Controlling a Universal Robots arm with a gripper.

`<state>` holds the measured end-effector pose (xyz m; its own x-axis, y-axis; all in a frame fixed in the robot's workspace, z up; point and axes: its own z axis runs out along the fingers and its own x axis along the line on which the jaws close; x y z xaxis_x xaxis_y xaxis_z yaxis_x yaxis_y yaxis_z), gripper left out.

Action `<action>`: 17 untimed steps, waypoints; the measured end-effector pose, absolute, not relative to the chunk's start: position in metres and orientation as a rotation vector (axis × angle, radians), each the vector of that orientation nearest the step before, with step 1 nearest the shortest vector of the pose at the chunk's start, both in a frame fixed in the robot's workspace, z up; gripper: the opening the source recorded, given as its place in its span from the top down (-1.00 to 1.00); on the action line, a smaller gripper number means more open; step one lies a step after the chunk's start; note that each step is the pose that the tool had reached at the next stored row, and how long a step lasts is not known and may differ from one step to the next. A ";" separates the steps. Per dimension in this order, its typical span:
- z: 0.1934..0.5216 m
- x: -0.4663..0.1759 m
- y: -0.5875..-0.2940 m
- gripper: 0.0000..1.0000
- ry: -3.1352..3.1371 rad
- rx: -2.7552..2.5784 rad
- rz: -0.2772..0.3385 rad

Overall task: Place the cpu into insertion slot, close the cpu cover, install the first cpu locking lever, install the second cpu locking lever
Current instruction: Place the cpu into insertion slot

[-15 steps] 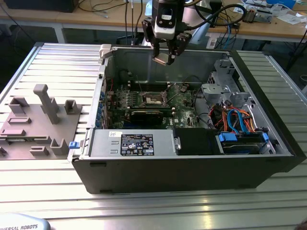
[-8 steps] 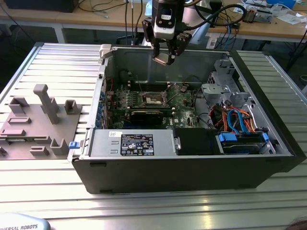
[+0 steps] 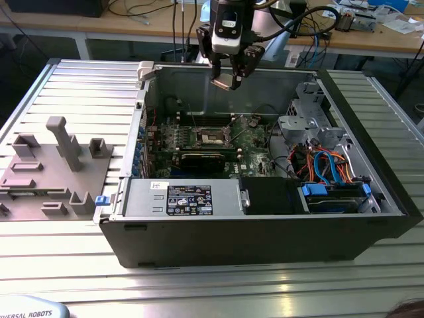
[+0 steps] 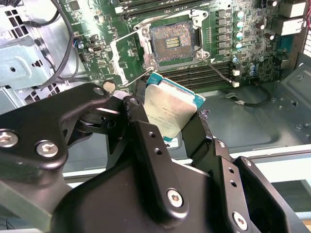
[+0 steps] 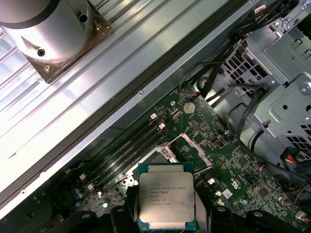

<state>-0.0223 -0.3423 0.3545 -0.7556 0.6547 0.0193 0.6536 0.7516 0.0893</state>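
Note:
My gripper (image 3: 230,79) hangs above the open computer case, shut on the cpu (image 3: 224,82), a flat square chip with a silvery top. In both wrist views the black fingers (image 4: 133,109) clamp the cpu (image 4: 167,109) by two opposite edges. The insertion slot (image 4: 170,42) lies on the green board below, bare, with its contact field showing. In the first wrist view the cpu (image 5: 166,199) hovers over the near edge of the slot (image 5: 158,158). The cpu cover (image 5: 187,138) stands swung up beside the slot. A thin wire locking lever (image 4: 218,72) sticks out loose from the slot's corner.
A silver drive cage (image 3: 305,116) and blue and orange cables (image 3: 331,162) fill the case on the exterior view's right. The power supply (image 3: 192,199) lies along the front wall. A grey fixture (image 3: 53,165) sits on the slatted table beside the case.

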 end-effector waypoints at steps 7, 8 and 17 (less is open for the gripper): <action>0.354 -0.022 -0.342 -0.08 2.921 1.110 0.141; 0.354 -0.022 -0.342 -0.08 2.919 1.115 0.141; 0.354 -0.022 -0.342 -0.08 2.912 1.132 0.141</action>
